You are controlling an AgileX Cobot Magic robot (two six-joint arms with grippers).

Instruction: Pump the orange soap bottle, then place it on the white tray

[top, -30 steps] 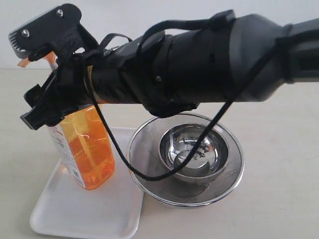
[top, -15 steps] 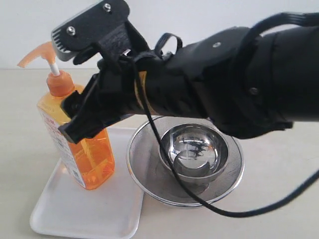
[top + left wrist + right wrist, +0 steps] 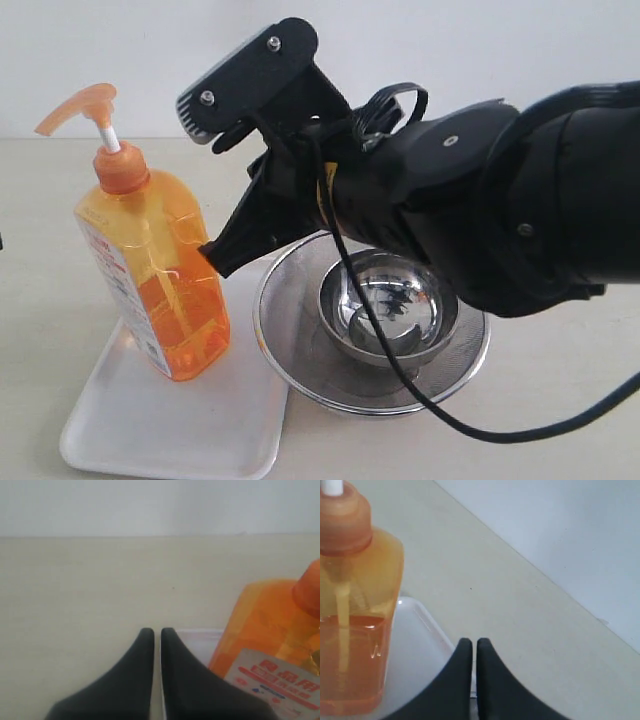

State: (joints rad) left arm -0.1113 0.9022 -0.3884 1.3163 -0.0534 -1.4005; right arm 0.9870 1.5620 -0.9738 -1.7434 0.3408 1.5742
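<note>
The right arm [image 3: 480, 220] is filling most of the exterior view, reaching across the middle above the strainer [image 3: 300, 370]. The table [image 3: 560, 420] is carrying everything. The strainer is sitting just right of the tray [image 3: 150, 430], their rims touching or nearly so.

The tray is lying at the front left. The bottle [image 3: 160, 290] is standing on its back part, base down, with its long axis running upright. It is roughly half full, and its label [image 3: 120, 290] is facing left and toward the camera.

A steel bowl [image 3: 388, 305] is resting inside the strainer.

The right gripper [image 3: 218, 260] is hanging just beside the bottle's right shoulder with its fingers pressed together and nothing between them. It seems to be clear of the bottle, though the exterior view is leaving that unsure. In the right wrist view it [image 3: 472, 647] is sitting over the tray's rim, apart from the bottle.

The left gripper [image 3: 157, 637] is also showing its fingers pressed together, empty, near the bottle's labelled side.

The pump head [image 3: 80, 105] is standing raised on its white stem, its spout pointing left in the exterior view, away from the strainer.
</note>
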